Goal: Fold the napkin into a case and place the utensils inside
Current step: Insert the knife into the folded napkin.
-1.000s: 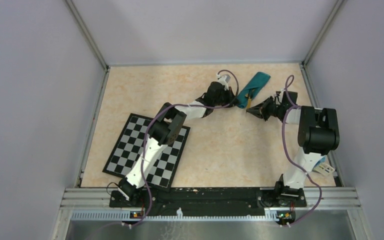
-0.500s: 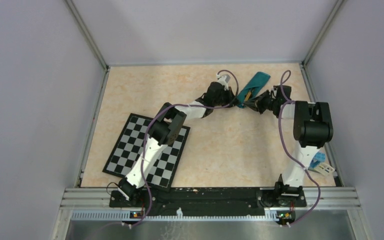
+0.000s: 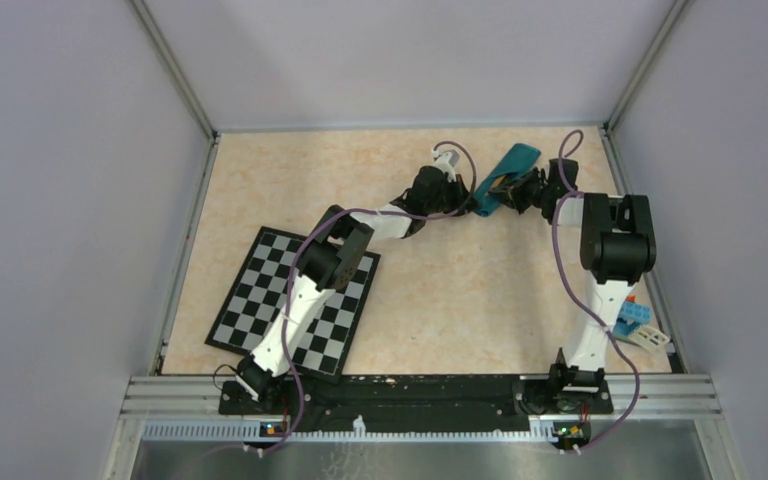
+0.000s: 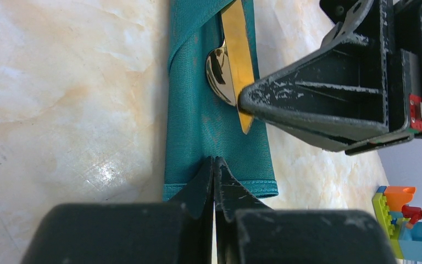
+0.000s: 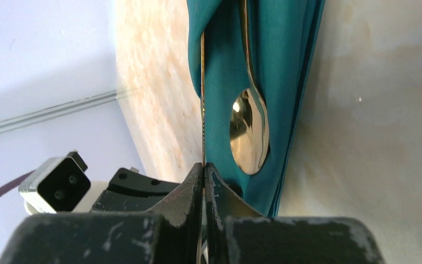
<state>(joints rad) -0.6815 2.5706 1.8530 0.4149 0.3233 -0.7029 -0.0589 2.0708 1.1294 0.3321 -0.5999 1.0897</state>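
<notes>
Beige table point(image 3: 460, 290) — checkerboard point(image 3: 245, 300), case point(image 3: 516, 158), toy blocks point(image 3: 640, 322) on it.

Overhead view wide; both wrist views close, sharing case point(image 4: 198, 137).

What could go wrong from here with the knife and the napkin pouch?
1. The right gripper pinches the knife only by its thin end, so it could slip or twist.
2. The spoon lies right beside the knife with its bowl uncovered. A push might shove it askew.
3. The left gripper, shut, sits only at the near hem of the napkin, so the cloth may bunch or unfold.
</notes>
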